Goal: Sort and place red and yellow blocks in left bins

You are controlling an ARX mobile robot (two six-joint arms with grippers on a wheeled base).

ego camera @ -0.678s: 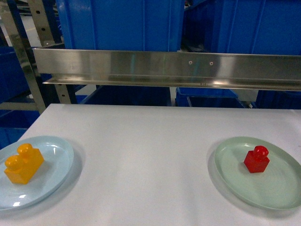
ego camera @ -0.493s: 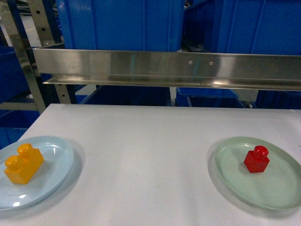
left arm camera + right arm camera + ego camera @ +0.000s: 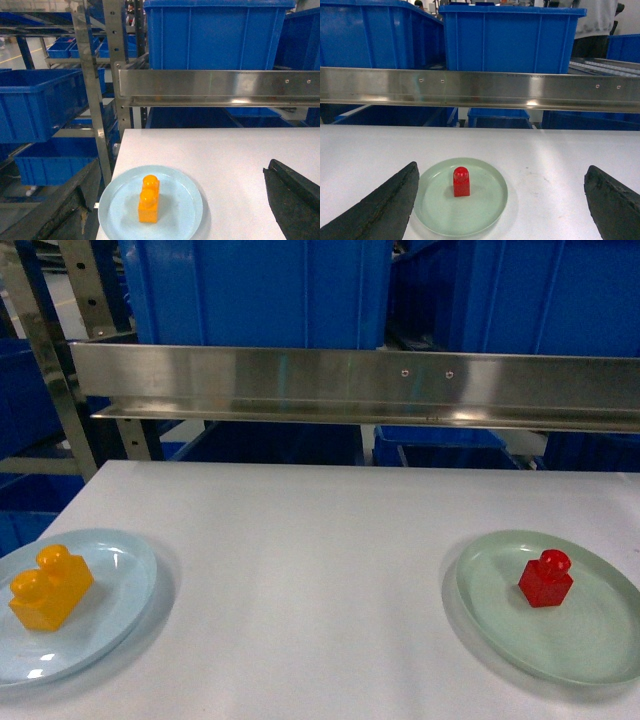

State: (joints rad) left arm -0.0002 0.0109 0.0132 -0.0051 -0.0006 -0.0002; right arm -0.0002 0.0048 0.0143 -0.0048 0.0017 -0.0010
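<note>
Orange-yellow plastic marks the leftmost item: the yellow block (image 3: 50, 587), a two-stud brick, lies on the pale blue plate (image 3: 120, 620) at the left edge of the white bench (image 3: 310, 570). In the left wrist view it sits ahead of and below the left gripper (image 3: 165, 220), left of centre between a dark finger at lower right and the darker one at lower left; the jaws stand wide and hold nothing. The blue bins (image 3: 255, 290) stand on the steel rack behind the bench, above the metal rail (image 3: 350, 385), with more crates on the shelving to the left in the left wrist view. At right, the red block (image 3: 545, 578), a single-stud brick, rests upright on the pale green plate (image 3: 600, 640). In the right wrist view it lies ahead of the right gripper (image 3: 505, 200), nearer the left finger than the right; these jaws are also wide and empty. Both bricks appear light, rigid and glossy, so judged slippery: grip each across two flat opposite side walls, below the studs, not on the rounded studs. The plates are shallow and may slide if nudged. Neither block is yet grasped.
</note>
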